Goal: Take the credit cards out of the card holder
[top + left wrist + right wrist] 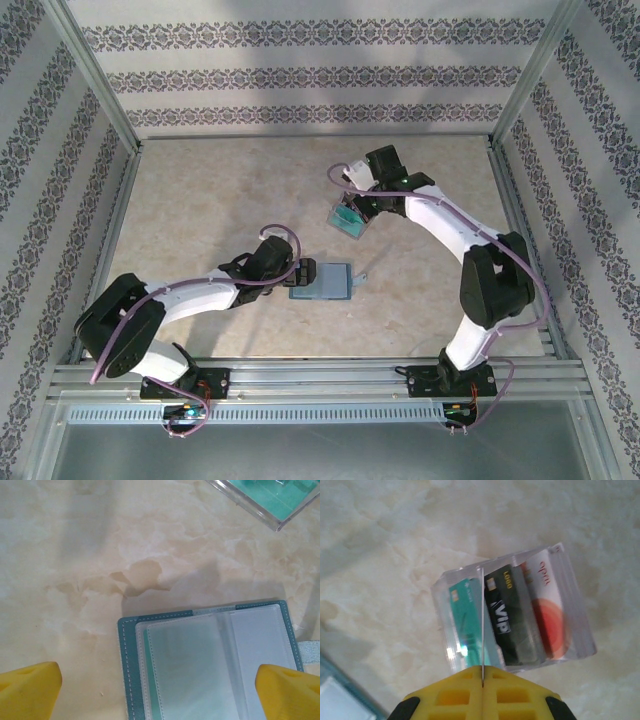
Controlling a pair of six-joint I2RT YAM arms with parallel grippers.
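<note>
The card holder (320, 281) lies open on the table, blue-grey with clear sleeves (210, 665) and a strap tab (362, 277) on its right. My left gripper (300, 272) hovers at its left end. Its yellow fingertips (27, 690) stand wide apart on either side of the holder, so the left gripper (159, 690) is open and empty. Further back, my right gripper (482, 672) is shut on a thin credit card (482, 625) seen edge-on. It hangs over a clear box (515, 612) holding a teal card (465, 615), a black card (512, 615) and a white-red card (550, 610).
The clear box (347, 220) sits on the beige marble tabletop, behind and to the right of the holder; its corner (270, 500) shows in the left wrist view. Metal frame rails and patterned walls enclose the table.
</note>
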